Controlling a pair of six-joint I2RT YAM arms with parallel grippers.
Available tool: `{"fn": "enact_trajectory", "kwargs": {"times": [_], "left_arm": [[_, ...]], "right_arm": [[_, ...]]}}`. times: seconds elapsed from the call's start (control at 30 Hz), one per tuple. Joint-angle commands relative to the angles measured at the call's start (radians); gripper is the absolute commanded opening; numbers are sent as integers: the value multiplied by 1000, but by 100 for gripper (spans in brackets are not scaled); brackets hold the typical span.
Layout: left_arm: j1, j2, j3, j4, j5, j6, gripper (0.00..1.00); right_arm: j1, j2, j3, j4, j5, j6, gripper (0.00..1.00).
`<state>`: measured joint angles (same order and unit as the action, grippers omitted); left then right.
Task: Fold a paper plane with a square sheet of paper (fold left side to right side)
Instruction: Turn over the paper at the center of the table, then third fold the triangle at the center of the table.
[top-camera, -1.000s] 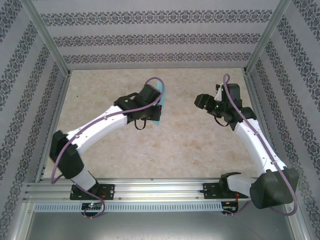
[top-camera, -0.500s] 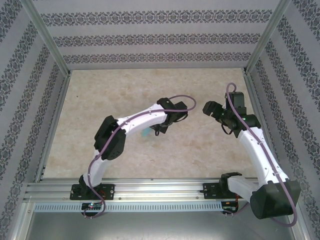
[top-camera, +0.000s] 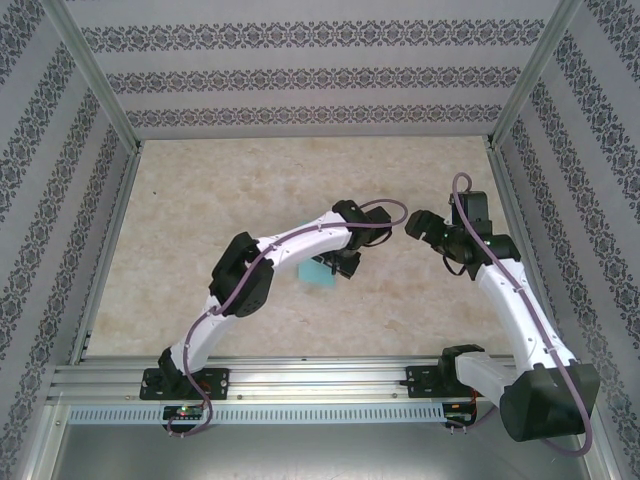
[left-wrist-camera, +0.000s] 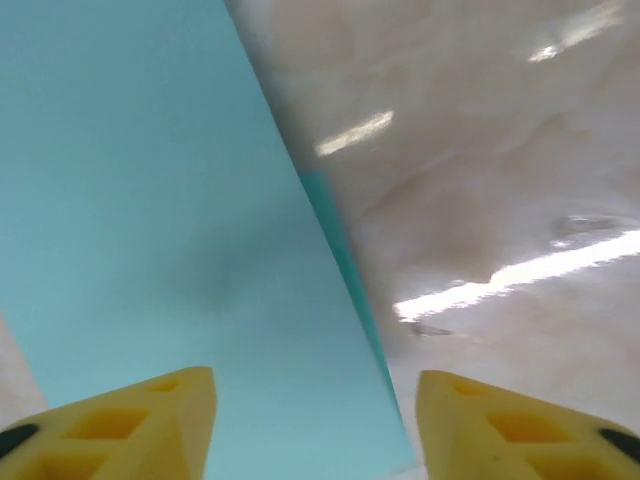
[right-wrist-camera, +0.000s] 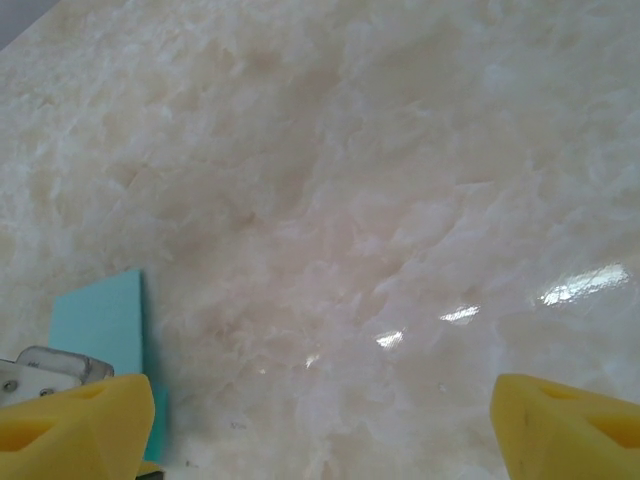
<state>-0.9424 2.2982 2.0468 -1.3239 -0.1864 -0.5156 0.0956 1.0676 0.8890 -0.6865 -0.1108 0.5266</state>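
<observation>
We see the sheet (top-camera: 316, 276), thin matt turquoise paper, lying flat near the middle of the counter (top-camera: 200, 220), under the left arm's wrist and partly hidden by it. In the left wrist view its long straight edge runs diagonally, and a darker strip along it marks a second layer beneath. The left gripper (top-camera: 345, 263) hangs over the sheet's right side, its yellow wedge-shaped fingertips (left-wrist-camera: 130, 425) standing apart with nothing clasped between them. The right gripper (top-camera: 413, 222) is spread wide and empty, near the left one but not touching it, over bare counter to the sheet's right. The counter is glossy, beige and marble-patterned, with open room on its far and left parts. Patterned walls (top-camera: 300, 75) and metal posts (top-camera: 95, 75) bound it, and a rail (top-camera: 300, 372) carries the arm bases along the near edge.
</observation>
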Motion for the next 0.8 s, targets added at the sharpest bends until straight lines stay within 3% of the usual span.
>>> {"fn": "enact_trajectory", "kwargs": {"times": [0.0,0.17,0.4,0.6,0.77], "left_arm": [[19,-162,-59,125,109,33,63],[94,-384,-280,333,212,6,72],[338,-645,-747,727,454,-162,77],[447,-629,-963,1016,675,-271,74],[460,-550,-982,1085,700,-295,71]], "right_arm": [[-8,18,-16,65,-99,-18,88],[19,88,-33,168,-257,10,83],[150,213,-32,315,-327,53,80],[235,277,-11,349,-287,45,80],[249,277,-9,346,-273,43,80]]}}
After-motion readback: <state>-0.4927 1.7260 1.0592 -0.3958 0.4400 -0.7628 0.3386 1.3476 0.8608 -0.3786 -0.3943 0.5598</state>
